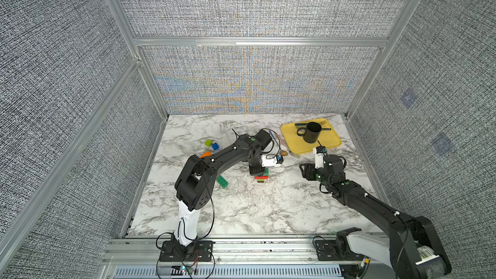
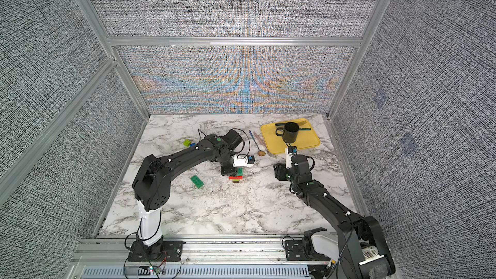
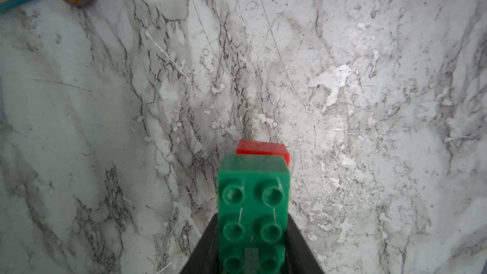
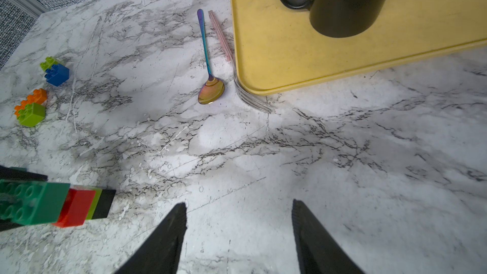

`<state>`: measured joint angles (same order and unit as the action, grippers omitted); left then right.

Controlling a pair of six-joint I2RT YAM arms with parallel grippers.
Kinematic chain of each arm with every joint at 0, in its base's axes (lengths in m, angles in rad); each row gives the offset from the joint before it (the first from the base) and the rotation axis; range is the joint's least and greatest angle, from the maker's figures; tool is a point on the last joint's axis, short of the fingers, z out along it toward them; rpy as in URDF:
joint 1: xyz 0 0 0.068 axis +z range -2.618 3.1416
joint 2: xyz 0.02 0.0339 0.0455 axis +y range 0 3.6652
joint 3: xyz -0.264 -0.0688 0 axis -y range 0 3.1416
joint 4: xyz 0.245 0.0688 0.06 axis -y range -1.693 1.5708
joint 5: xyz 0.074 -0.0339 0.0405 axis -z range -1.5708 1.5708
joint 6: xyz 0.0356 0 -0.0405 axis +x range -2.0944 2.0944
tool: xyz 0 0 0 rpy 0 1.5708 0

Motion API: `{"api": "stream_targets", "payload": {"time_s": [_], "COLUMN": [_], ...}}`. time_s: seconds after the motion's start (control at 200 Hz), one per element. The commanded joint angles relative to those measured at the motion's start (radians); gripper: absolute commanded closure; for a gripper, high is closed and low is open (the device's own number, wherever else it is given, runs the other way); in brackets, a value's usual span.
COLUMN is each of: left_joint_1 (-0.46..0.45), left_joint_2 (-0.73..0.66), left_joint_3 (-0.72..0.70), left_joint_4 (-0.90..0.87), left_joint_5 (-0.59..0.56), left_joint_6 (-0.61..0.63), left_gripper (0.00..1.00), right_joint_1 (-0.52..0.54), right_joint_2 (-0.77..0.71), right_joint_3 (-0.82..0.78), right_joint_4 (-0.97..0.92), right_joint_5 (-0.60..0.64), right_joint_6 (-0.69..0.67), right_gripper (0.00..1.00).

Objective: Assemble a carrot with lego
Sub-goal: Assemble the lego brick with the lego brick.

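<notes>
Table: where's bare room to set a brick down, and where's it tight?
Free: the wide marble between the carrot stack and the table's near edge; also the far strip between the lime and blue bricks and the yellow tray. Tight: around the spoon and fork beside the tray, and at the left claw gripping the stack.

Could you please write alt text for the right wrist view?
The right gripper hangs open over the marble table, its fingers empty. Nearby, a dark green brick sits against a red, lime and black stack. Farther off lie a spoon, loose bricks and a yellow tray holding a black mug.
</notes>
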<state>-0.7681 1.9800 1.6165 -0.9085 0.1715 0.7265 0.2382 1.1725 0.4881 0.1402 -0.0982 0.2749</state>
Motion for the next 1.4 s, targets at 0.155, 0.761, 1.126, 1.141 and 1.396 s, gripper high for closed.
{"api": "stream_targets", "payload": {"time_s": [0.155,0.761,1.126,1.141,1.396], "left_joint_1": [0.0,0.0,-0.001,-0.002,-0.017], "left_joint_2": [-0.036,0.035,0.07,0.074,0.151], "left_joint_3": [-0.015,-0.014,-0.02,-0.018,-0.004], "left_joint_4": [-0.012,-0.015,-0.036,-0.041,-0.106], "left_joint_5": [0.006,-0.001,-0.037,-0.04,-0.132], "left_joint_6": [0.026,0.042,0.038,0.037,0.01], "left_gripper": [0.77,0.76,0.79,0.79,0.82], "right_joint_1": [0.001,0.001,0.001,0.001,0.001], "right_joint_2": [-0.005,-0.009,-0.01,-0.01,-0.003], "right_joint_3": [-0.014,-0.013,-0.017,-0.019,-0.024], "right_joint_4": [0.025,0.021,0.025,0.024,0.036], "right_joint_5": [-0.01,-0.011,-0.015,-0.016,-0.023], "right_joint_6": [0.006,0.009,0.013,0.014,0.023], "right_gripper": [0.35,0.35,0.35,0.35,0.35]}}
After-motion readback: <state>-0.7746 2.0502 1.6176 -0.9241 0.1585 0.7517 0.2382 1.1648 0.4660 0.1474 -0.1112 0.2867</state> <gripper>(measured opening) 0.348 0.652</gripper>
